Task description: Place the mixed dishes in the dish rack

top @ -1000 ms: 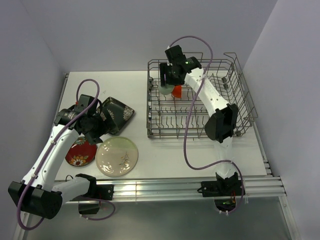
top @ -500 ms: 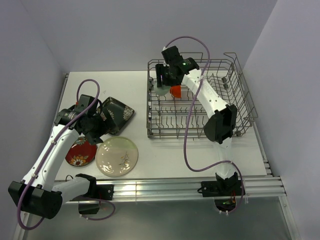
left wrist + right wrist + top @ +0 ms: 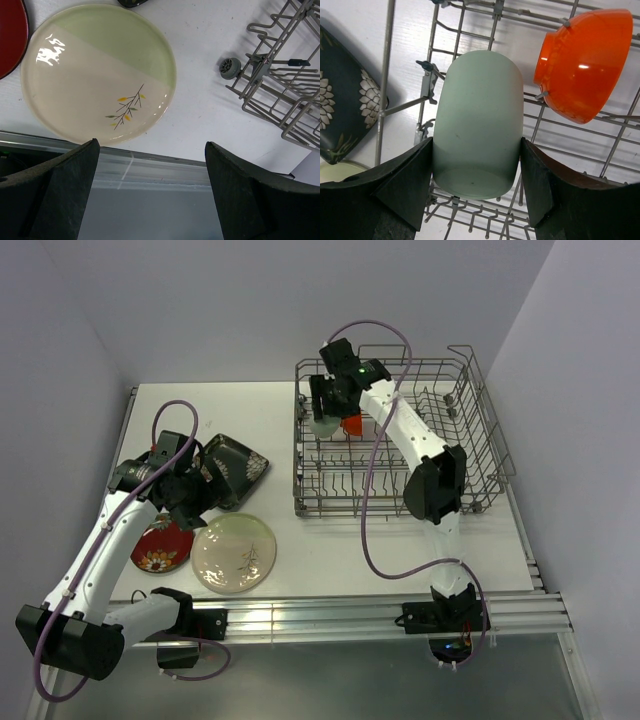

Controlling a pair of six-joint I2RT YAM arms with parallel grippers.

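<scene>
Red plate (image 3: pixel 9 35) only a sliver at left wrist view's edge; black square plate (image 3: pixel 345 100) half outside right wrist view.

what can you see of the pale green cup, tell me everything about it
The pale green cup is a plain, matte, handle-less cylinder with rounded edges. It is of a material I cannot tell and has a few faint specks. The right claw is shut on it, gripping it from opposite sides. It hangs over the wires of the dish rack near the far left corner, with the small orange bowl beside it, apart. Which end is its mouth, and whether it touches the wires, I cannot tell.
</scene>
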